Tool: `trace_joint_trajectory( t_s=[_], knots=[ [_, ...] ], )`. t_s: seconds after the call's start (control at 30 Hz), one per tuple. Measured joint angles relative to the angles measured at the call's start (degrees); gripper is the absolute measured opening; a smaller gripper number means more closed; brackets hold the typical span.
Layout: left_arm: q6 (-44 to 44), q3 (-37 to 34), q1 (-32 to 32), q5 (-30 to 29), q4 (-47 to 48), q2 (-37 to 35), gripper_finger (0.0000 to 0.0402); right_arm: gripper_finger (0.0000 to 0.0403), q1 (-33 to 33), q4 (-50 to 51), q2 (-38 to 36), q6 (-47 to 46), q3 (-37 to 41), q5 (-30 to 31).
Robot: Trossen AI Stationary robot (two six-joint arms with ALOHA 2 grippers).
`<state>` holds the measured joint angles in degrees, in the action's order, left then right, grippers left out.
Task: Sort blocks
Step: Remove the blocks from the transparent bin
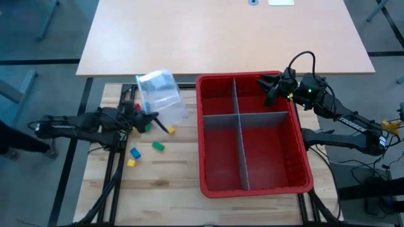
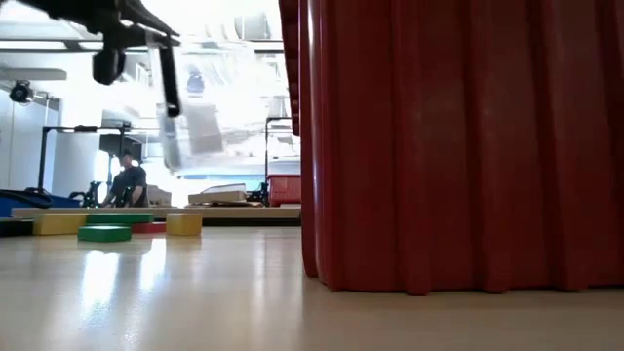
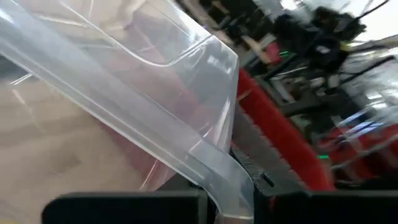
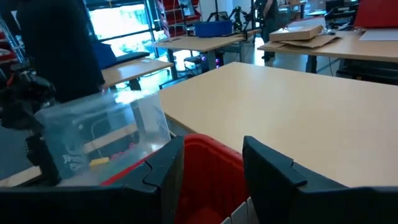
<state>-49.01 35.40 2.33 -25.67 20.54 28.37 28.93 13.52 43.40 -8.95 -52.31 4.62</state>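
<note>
My left gripper [image 1: 150,118] is shut on a small clear plastic tub [image 1: 159,94], which it holds up over the table's left half. The low view shows the tub [image 2: 210,117] well above the tabletop. Loose blocks lie on the wood below and near it: a yellow one [image 1: 170,129], a green one [image 1: 158,146], a blue one [image 1: 134,152] and another yellow one [image 1: 131,162]. A red and a green block [image 1: 144,126] lie under the gripper. My right gripper [image 1: 270,85] stands open above the far right corner of the red bin [image 1: 303,157] and holds nothing. My left gripper pinches the tub's rim [image 3: 231,186] between its two fingers, one inside the wall and one outside. The fingers come about level from the table's left side. The tub is lifted clear of the table and tilted.
The red bin is split into four compartments by grey dividers [image 1: 238,126] and fills the table's right half. A second, pale table [image 1: 221,31] stands behind. In the low view the bin's wall [image 2: 458,146] blocks the right side. Bare wood lies along the near left edge.
</note>
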Motion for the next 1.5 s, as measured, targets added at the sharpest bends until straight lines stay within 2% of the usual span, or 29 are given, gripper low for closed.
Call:
trace_joint_trajectory(
  t_s=[0.13, 0.23, 0.47, 0.63, 0.83, 1.0, 1.13, 1.23, 1.33, 1.5],
  knots=[
    [0.3, 8.1, -0.1, -3.6, 14.6, 3.4, 0.0014, 0.0136, 0.0, 0.2, 0.5, 0.0, 0.0, 0.0],
    [0.3, 12.1, -0.2, -3.8, 20.9, 7.3, 0.0014, 0.0135, 0.0, 0.0, 1.1, -0.2, 0.0, 0.0],
    [0.3, 15.9, -1.1, -3.6, 23.7, 17.8, 0.0014, 0.0142, 0.0, 0.0, 2.6, -0.4, 0.0, -0.2],
    [4.6, 20.6, -4.1, -3.6, 26.6, 26.0, 0.0014, 0.0137, 0.0, -0.1, 2.8, -0.5, 0.0, -0.2],
    [12.4, 29.7, -10.6, 2.0, 37.3, 35.6, 0.0014, 0.0133, 0.0, -0.1, 2.8, -1.0, 0.0, -0.3],
    [19.9, 35.8, -16.2, 8.3, 40.1, 42.4, 0.0014, 0.0139, 0.0, -0.1, 2.9, -1.1, 0.0, -0.3],
    [24.2, 39.3, -18.9, 9.8, 41.4, 48.0, 0.0014, 0.0138, 0.0, -0.1, 2.9, -1.1, 0.0, -0.2],
    [26.0, 41.6, -20.3, 10.9, 46.0, 51.7, 0.0014, 0.0133, 0.0, -0.1, 2.8, -1.1, 0.0, -0.2],
    [27.5, 42.2, -21.0, 11.5, 49.5, 55.2, 0.0014, 0.0130, 0.0, -0.1, 2.8, -1.1, 0.0, -0.2],
    [29.5, 43.4, -21.1, 11.6, 49.8, 58.7, 0.0014, 0.0129, 0.0, -0.1, 2.8, -1.7, 0.0, -0.2]
  ],
)
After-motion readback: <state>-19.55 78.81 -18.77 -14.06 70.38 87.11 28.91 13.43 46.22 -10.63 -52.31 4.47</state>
